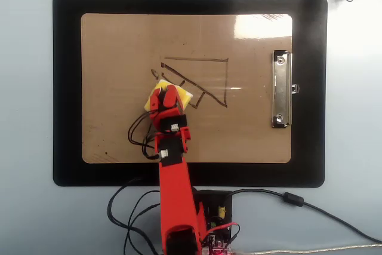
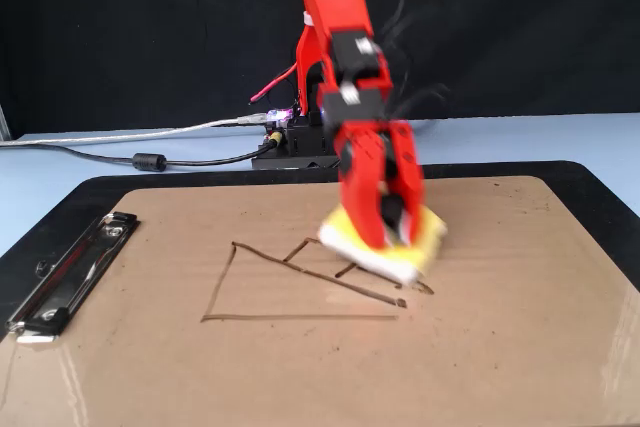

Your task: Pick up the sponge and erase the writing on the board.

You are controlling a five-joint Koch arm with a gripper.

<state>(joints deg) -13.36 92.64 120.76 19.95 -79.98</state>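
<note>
My red gripper (image 1: 169,91) (image 2: 392,232) is shut on the yellow sponge (image 1: 183,95) (image 2: 424,243), which lies flat on the light-brown board (image 1: 113,40) (image 2: 150,367). The sponge sits at the near end of the writing (image 1: 206,60) (image 2: 290,317), over the small square by the triangle's slanted line. In the overhead view the triangle's top line, right side and slanted line still show, with a small mark at the left tip. The gripper is blurred in the fixed view.
The board rests on a larger black mat (image 1: 65,88) (image 2: 80,197). A silver clip (image 1: 282,88) (image 2: 65,282) holds one end of the board. The arm's base with its circuit board and cables (image 1: 209,219) (image 2: 290,142) stands beyond the mat's edge.
</note>
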